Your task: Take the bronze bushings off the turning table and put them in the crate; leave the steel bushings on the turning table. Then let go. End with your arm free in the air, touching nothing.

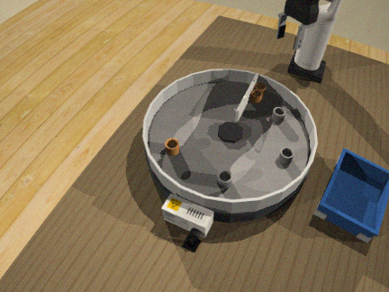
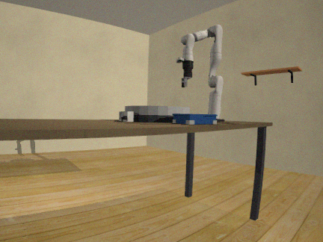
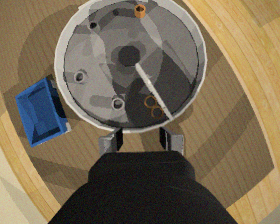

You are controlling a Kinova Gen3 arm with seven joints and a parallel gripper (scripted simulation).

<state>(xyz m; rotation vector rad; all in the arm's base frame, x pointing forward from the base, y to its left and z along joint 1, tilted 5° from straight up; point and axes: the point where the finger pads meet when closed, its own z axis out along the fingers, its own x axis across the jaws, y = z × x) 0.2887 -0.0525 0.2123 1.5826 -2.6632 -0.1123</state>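
We hold our two-finger gripper (image 2: 185,83) high above the round grey turning table (image 1: 180,85), jaws spread and empty, to survey the orange-brown bronze bushings (image 1: 257,93) against its white divider (image 1: 246,98)

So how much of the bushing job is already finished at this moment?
Nothing is done: the blue crate looks empty. The hand hangs open, high above the turning table, holding nothing. All three bronze bushings remain on it: two by the divider, one apart.
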